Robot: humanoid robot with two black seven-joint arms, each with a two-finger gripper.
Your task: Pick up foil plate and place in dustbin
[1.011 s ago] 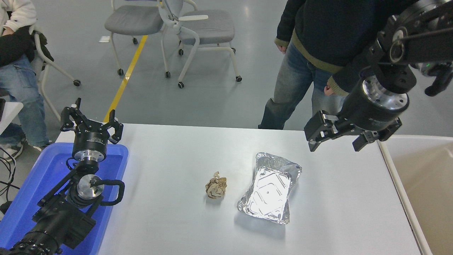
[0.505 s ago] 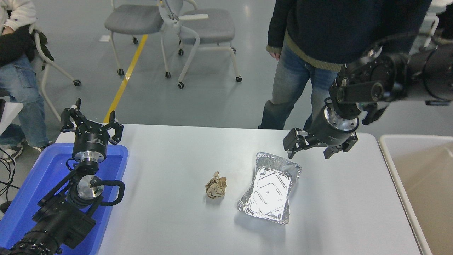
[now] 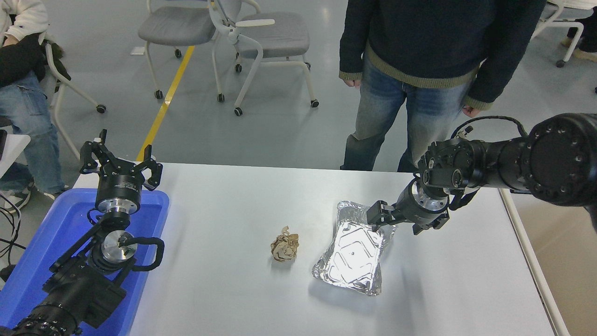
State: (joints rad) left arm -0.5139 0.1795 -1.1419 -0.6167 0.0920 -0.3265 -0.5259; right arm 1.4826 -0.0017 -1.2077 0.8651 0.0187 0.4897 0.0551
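My right gripper (image 3: pixel 394 223), jaws spread, hovers at the plate (image 3: pixel 355 254)'s far right corner; thin bent foil may crumple or slip there.

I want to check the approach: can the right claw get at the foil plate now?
Probably yes: the right claw, open, is at the foil plate's far right corner, nothing between them.
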